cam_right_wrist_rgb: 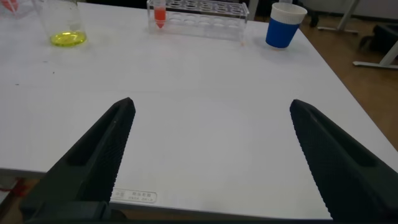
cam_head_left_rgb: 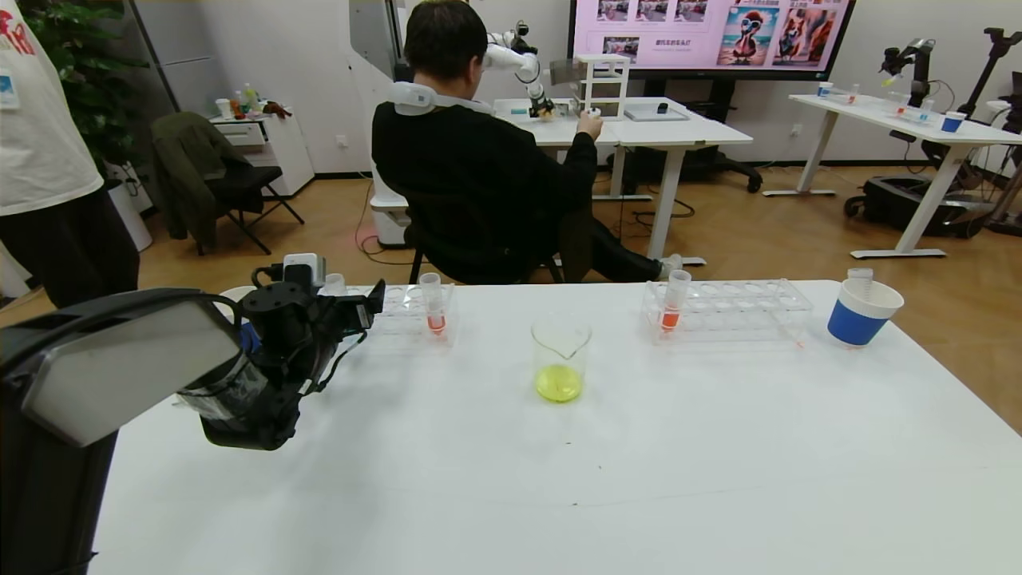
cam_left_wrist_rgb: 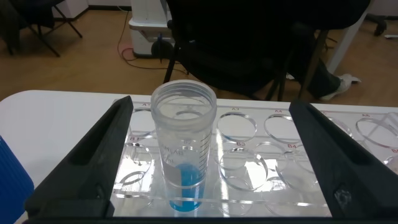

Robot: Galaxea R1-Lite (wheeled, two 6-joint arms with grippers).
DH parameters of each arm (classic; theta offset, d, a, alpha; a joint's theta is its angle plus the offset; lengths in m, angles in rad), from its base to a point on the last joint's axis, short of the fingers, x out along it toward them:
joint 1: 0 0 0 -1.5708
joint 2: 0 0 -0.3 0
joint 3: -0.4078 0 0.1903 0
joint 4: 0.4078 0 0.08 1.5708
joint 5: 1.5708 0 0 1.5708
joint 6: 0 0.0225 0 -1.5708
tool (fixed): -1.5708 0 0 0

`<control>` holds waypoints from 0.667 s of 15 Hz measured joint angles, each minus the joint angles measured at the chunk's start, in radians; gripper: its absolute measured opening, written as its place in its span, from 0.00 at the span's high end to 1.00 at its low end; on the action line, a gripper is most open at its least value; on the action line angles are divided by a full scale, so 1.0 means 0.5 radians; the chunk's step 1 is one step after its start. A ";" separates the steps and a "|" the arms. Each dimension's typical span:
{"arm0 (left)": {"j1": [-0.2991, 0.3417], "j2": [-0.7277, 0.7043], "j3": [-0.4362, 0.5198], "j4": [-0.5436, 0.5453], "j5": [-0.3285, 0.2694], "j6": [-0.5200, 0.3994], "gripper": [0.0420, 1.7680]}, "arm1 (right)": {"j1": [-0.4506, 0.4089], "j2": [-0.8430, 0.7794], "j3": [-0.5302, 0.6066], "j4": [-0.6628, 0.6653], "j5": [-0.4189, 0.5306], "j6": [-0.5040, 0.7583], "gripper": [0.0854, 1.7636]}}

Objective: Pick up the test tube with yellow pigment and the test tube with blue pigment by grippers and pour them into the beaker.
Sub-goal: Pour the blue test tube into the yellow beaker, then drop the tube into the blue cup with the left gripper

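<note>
Blue pigment sits in its test tube [cam_left_wrist_rgb: 184, 152], upright in the far-left rack [cam_left_wrist_rgb: 261, 174], between the spread fingers of the left gripper [cam_left_wrist_rgb: 211, 155]; not yet grasped. Centre: the beaker [cam_head_left_rgb: 560, 356] already holds yellow liquid. The yellow tube is not visible. The right gripper [cam_right_wrist_rgb: 208, 155] hovers near-right over the worktop [cam_right_wrist_rgb: 205, 74], fingers spread, empty.

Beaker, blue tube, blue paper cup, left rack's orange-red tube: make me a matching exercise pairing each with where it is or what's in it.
Things:
1. beaker
2. test tube with blue pigment
3. paper cup
4. orange-red tube

Places or states:
A. stands in the left rack, right of the left gripper
B. holds yellow liquid at the bottom
C. between the open fingers of the left gripper, still in the rack
D. right of the right rack

Pairs: 1-B, 2-C, 3-D, 4-A
</note>
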 joint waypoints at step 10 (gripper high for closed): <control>-0.001 0.020 -0.007 -0.029 0.033 0.003 0.72 | 0.000 0.000 0.000 0.001 0.000 -0.001 0.02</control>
